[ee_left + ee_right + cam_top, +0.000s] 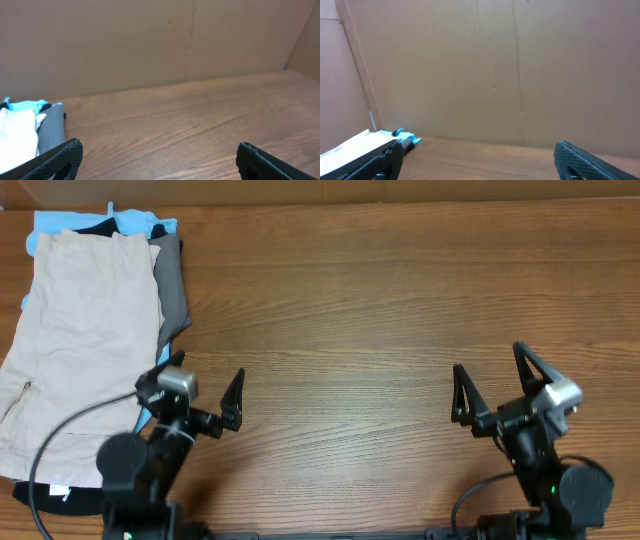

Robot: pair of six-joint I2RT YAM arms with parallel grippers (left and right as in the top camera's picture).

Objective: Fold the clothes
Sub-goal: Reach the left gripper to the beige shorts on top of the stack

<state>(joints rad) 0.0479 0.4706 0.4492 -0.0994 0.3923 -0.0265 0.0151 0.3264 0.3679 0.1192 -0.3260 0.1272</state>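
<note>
Black fingers on both my arms stand spread wide with nothing between them. My left gripper [205, 372] is held high over the near left of the table [350, 300], pointing toward the far side, its outer finger just beside the edge of the clothing pile. My right gripper [488, 360] mirrors it at the near right, well apart from any cloth. Each wrist view shows the same thing: the left gripper [160, 165] and the right gripper [480, 162] show a dark textured fingertip in each lower corner with bare space between.

The beige shorts [85, 320] lie flat on top of the pile at the far left, soft matte cotton with a few gentle creases, running lengthwise from the far edge toward me. From the left wrist they show as a pale fold [17, 132]. Under them, a darker grey-brown garment [172, 280] sticks out along the right side, and a light blue garment [140, 222] peeks out at the far end, with a sliver of black cloth [100, 227] beside it. A black cable [70, 420] loops from the left wrist across the near end of the shorts.

The table is brown wood grain, and a plain cardboard wall [150, 40] stands behind it.
</note>
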